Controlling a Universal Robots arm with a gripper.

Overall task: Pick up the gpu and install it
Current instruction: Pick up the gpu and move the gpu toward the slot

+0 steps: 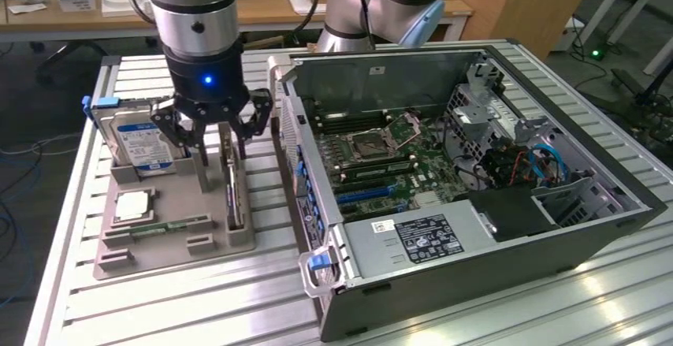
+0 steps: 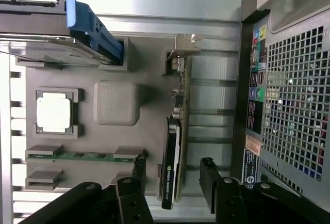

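Robotics lab, slatted metal bench (image 1: 158, 306), opened computer case (image 1: 474, 275), desks (image 1: 276, 9) behind

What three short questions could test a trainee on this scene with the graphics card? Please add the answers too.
1. How do the jaws of the gripper stand at the graphics card?
2. True or false: the graphics card already sits in the computer case.
3. Which thing in the tray has a blue label? A the hard drive; B the memory stick; C the processor.
Key: 1 open, one jaw on each side of the card, which stands on edge in the tray; 2 false; 3 A.
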